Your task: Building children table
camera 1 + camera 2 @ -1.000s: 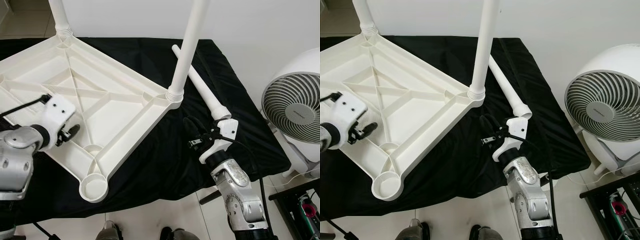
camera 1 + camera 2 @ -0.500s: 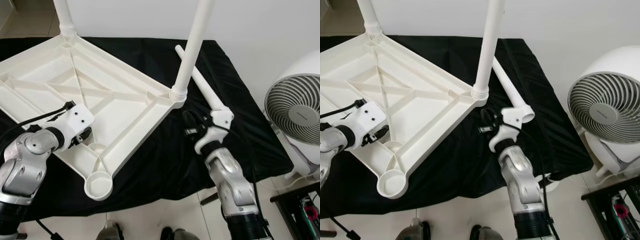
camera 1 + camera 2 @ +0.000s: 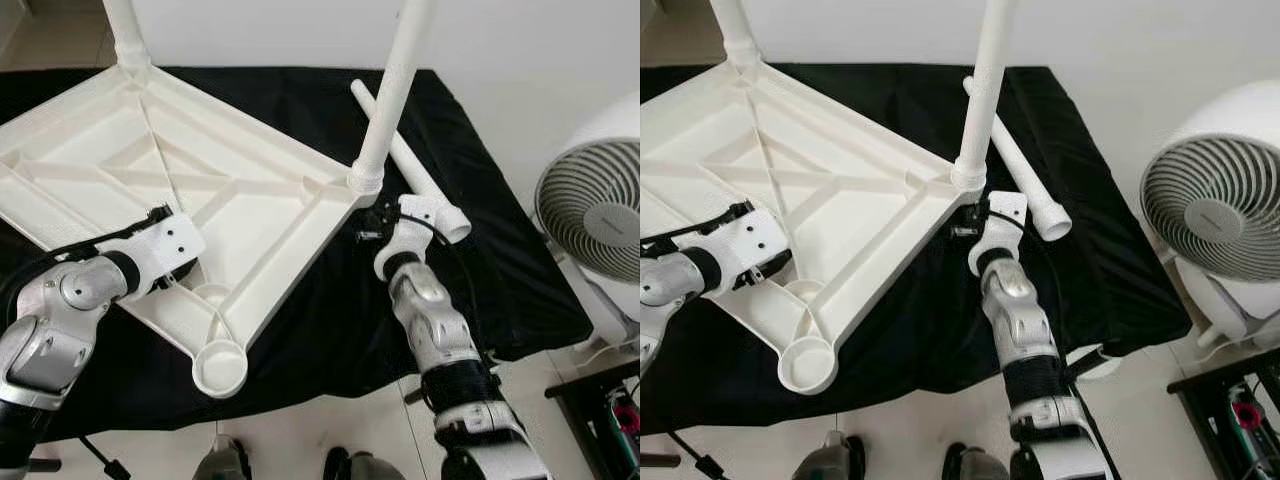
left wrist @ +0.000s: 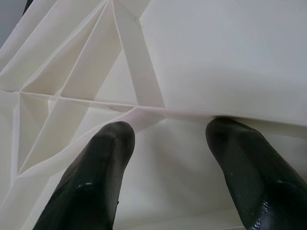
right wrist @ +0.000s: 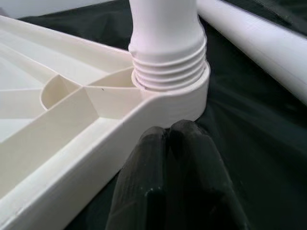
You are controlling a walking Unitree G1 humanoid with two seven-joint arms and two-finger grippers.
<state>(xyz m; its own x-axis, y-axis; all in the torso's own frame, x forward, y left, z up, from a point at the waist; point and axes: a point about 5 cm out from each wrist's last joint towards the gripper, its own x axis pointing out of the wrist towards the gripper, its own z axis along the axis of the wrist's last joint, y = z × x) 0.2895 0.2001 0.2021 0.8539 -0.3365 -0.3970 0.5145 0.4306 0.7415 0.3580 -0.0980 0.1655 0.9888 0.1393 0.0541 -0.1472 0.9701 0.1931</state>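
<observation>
White tabletop (image 3: pixel 180 190) lies upside down on the black cloth (image 3: pixel 330 300), ribs up, filling the left and centre of my head view. Two legs stand screwed into corner sockets: one (image 3: pixel 395 90) at centre, one (image 3: pixel 125 30) upper left. A loose leg (image 3: pixel 410 170) lies on the cloth just right of centre. An empty socket (image 3: pixel 220 368) sits at the lower-left corner.

Left gripper (image 4: pixel 168 143): fingers spread, resting inside the ribbed underside, grasping nothing. Right gripper (image 5: pixel 175 143): fingers pressed together, tips just beside the rim of the centre socket, holding nothing I can see. White fan (image 3: pixel 600 220) at right edge.
</observation>
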